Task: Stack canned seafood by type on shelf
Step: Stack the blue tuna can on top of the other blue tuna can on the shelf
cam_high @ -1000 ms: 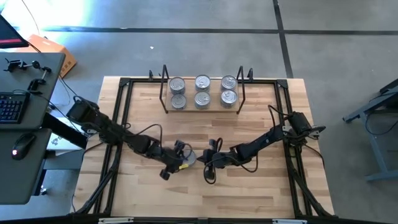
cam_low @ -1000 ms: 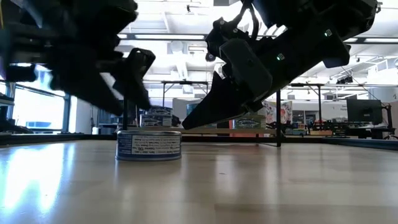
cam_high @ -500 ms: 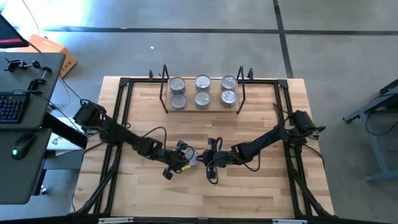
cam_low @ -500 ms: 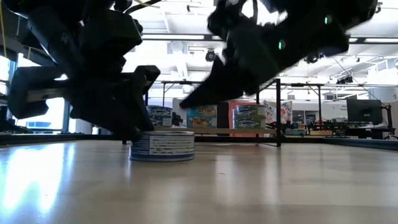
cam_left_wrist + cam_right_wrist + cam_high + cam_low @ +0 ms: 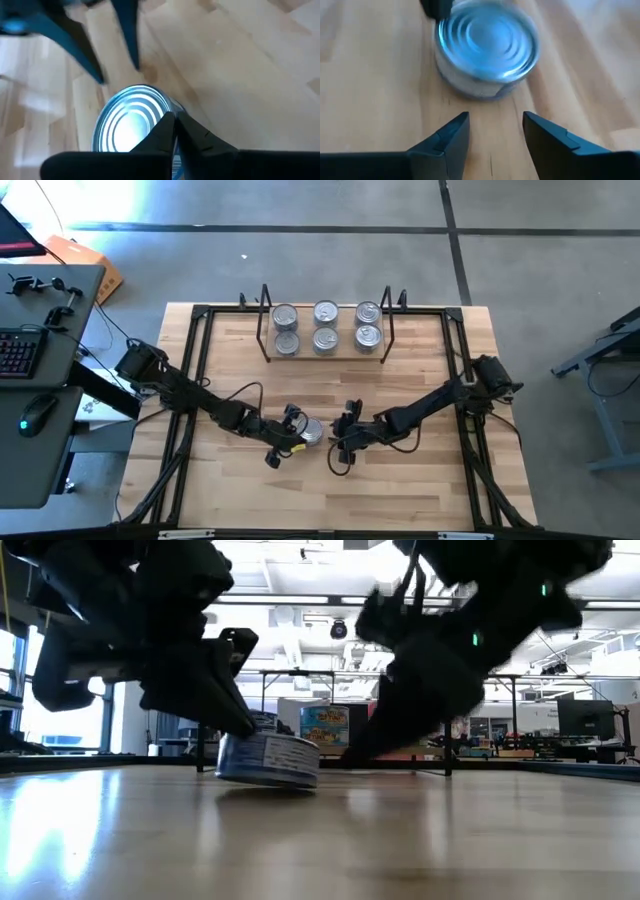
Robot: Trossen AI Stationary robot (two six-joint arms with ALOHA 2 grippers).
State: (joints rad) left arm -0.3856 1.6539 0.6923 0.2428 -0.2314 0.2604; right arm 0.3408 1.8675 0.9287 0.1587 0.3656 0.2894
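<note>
Six tins [image 5: 326,326] are carried by the shelf [image 5: 325,353] on the desk [image 5: 420,480]; one tin [image 5: 311,431] is seen before it.

Tin [image 5: 487,47]: bright ribbed metal lid, glossy, with printed paper label round its side. Surface [image 5: 420,490]: pale wood planks, smooth with soft sheen. Shelf [image 5: 325,352]: light wooden board, black wire uprights.

A grey concrete floor [image 5: 330,260] surrounds the wooden table [image 5: 420,490]. A desk [image 5: 45,380] with a keyboard [image 5: 18,352] and a mouse [image 5: 38,412] stands alongside.
</note>
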